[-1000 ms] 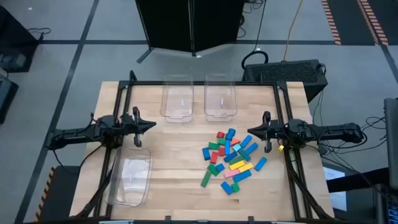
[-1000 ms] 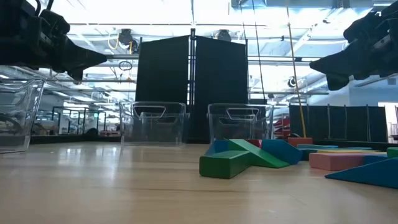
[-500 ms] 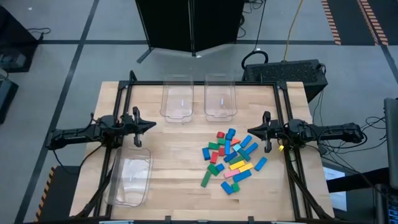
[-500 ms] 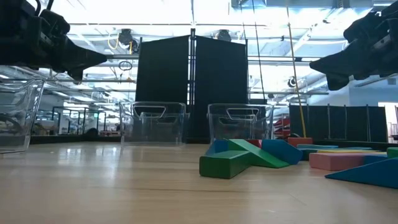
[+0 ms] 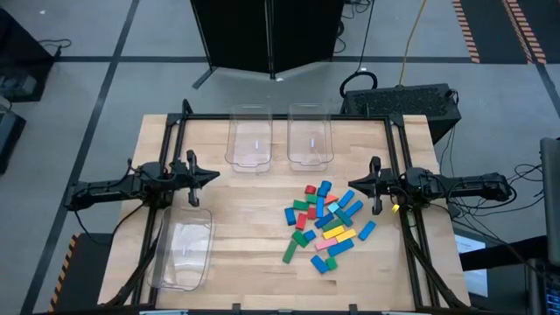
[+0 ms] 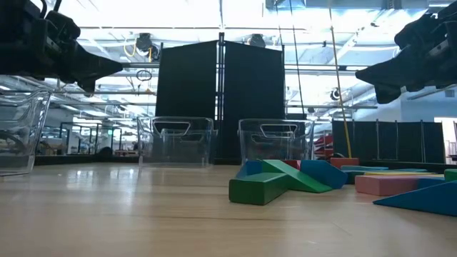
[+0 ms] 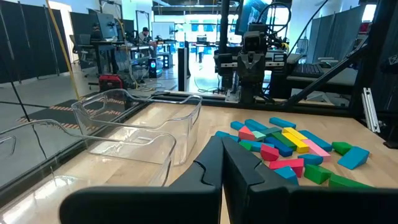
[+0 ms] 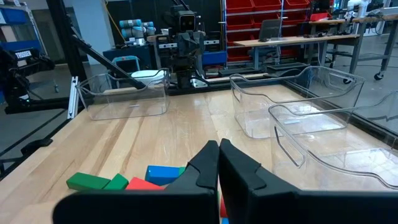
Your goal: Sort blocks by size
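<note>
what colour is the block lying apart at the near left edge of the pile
Green: the long block, clearest in the high view.

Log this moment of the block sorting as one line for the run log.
blocks: unsorted pile on table | bins: three, holding no blocks | left gripper: shut, holding nothing, waiting | right gripper: shut, holding nothing, waiting

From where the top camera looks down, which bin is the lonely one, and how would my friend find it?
Start at the wooden table and find the two clear bins standing side by side along its far edge. The lonely bin is clear too, but it sits by itself at the near left corner, below the left gripper, far from the pile of coloured blocks.
</note>
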